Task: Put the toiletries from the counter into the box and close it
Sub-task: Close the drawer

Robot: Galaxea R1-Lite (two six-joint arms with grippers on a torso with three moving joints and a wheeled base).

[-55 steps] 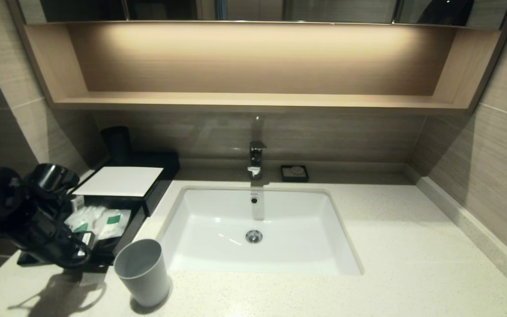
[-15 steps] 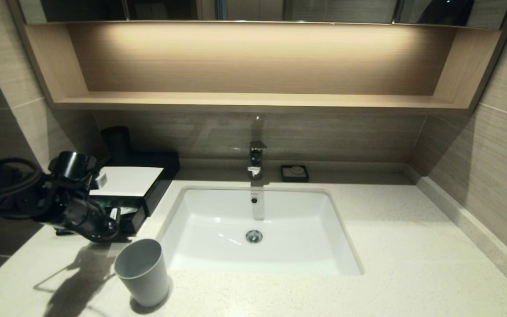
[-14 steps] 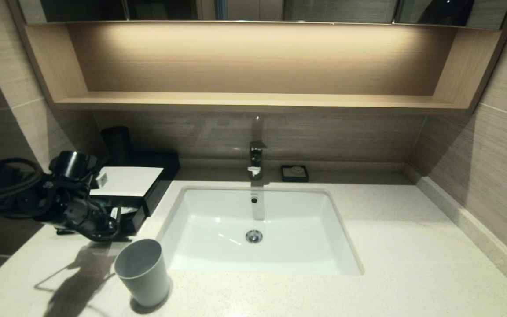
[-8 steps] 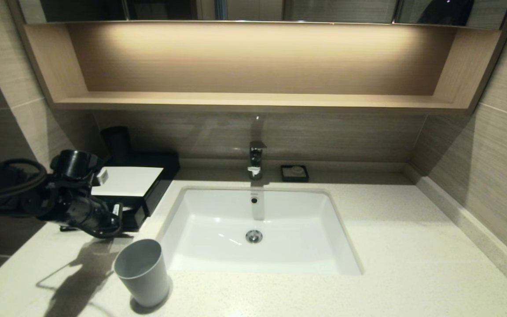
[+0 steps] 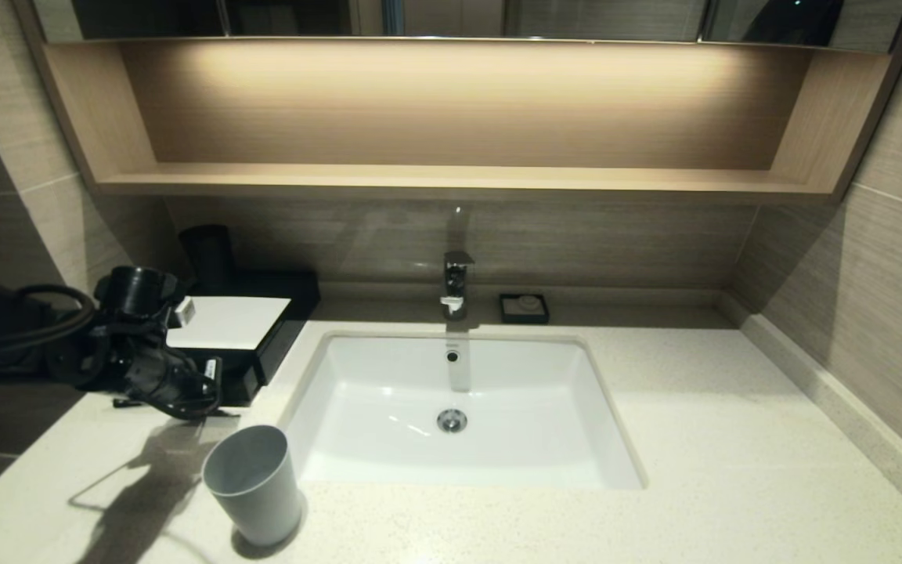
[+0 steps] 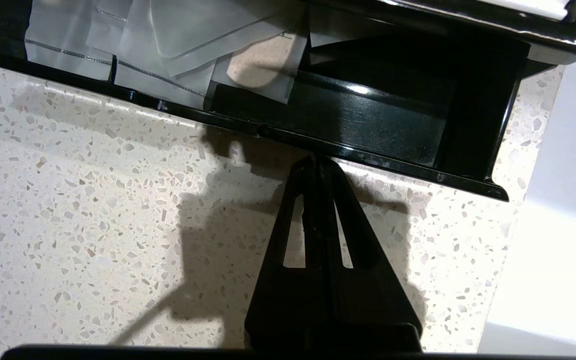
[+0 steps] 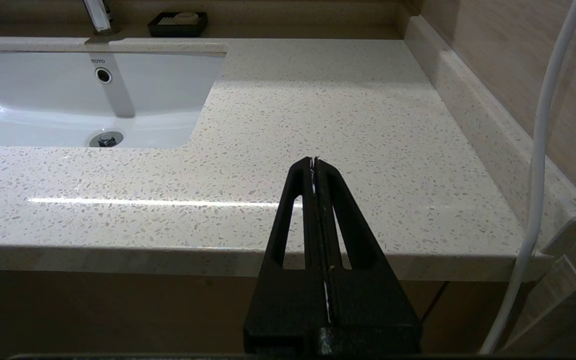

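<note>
Black box [image 5: 251, 356] sits at the table's [image 5: 694, 407] left back, drawer nearly in under the white top; pale sachets [image 6: 168, 50] lie inside, corners behind the drawer's front edge. Left pincer [image 6: 315, 162] is pressed shut, empty, tip against the drawer front. Risk: a sachet corner catches as the drawer goes home and jams or creases; an off-centre push may skew the box on smooth stone. Grey cup [image 5: 251, 482] stands near. Right pincer [image 7: 315, 162] is shut, parked off the table's front edge. Sink [image 5: 459, 407] centre, wooden shelf [image 5: 451, 180] above.
</note>
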